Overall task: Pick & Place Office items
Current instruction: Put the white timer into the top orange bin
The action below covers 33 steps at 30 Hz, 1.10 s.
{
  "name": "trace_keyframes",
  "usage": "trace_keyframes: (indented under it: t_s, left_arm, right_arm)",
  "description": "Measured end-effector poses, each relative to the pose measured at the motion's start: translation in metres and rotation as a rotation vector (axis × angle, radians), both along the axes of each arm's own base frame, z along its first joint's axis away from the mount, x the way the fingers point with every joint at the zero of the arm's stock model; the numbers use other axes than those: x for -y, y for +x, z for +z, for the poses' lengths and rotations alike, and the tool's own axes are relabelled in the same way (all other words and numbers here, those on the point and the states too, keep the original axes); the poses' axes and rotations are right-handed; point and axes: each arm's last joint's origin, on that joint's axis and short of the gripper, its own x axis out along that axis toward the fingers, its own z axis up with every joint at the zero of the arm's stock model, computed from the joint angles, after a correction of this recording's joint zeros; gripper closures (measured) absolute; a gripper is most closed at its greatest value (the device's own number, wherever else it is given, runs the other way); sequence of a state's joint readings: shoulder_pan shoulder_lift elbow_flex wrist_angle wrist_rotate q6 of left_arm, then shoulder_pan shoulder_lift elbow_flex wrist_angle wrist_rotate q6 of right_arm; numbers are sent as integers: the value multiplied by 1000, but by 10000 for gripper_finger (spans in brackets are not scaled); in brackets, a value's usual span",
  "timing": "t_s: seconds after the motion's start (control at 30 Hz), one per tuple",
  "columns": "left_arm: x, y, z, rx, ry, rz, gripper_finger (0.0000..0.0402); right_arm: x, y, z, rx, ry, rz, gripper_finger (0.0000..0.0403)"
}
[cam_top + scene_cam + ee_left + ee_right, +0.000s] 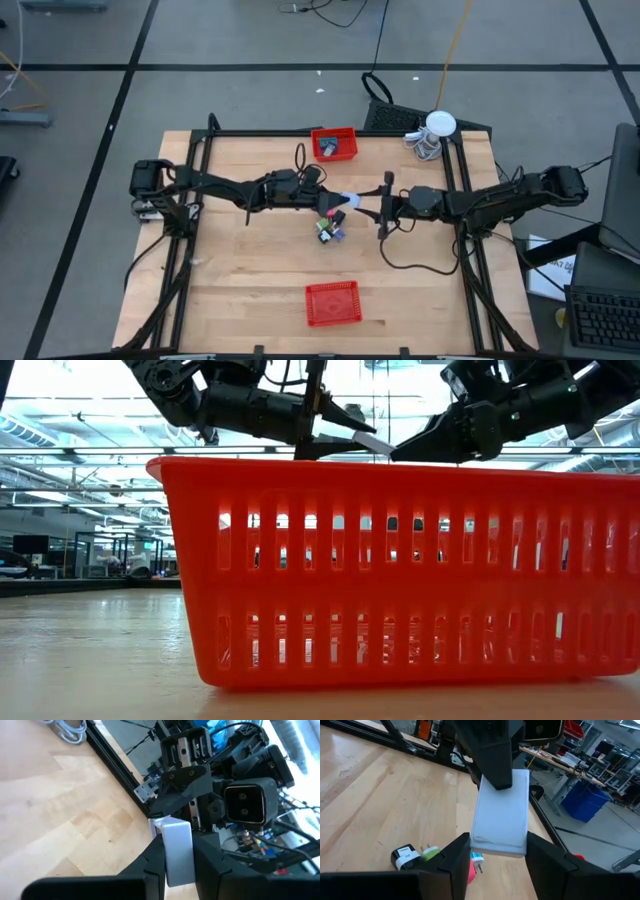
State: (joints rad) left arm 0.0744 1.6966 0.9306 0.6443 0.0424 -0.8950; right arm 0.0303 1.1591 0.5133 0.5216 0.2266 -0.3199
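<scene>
Both arms reach inward over mid-table, left tool [341, 199] clamped and right tool [372, 204] (tips nearly meeting) opening.

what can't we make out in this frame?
- Low view: near red basket fills the frame and hides the tabletop items.
- High view: small items too tiny to identify.
- Far red basket: contents too small to name.
- White block is held by left gripper; its far end is covered.
</scene>
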Motion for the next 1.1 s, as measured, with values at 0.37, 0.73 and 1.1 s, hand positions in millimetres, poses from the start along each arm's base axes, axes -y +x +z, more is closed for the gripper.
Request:
trace_keyframes:
  t_s: [0.37,0.73,1.1]
  left_arm:
    - [-23,-21,46,123,334,72,339]
    - [-57,-39,51,-33,540,262,339]
    - [-109,-40,6,-286,450,418,341]
  right_arm:
    - [-1,-3,0,11,186,16,195]
    - [5,-35,3,75,310,174,213]
    - [25,-72,-16,255,336,59,248]
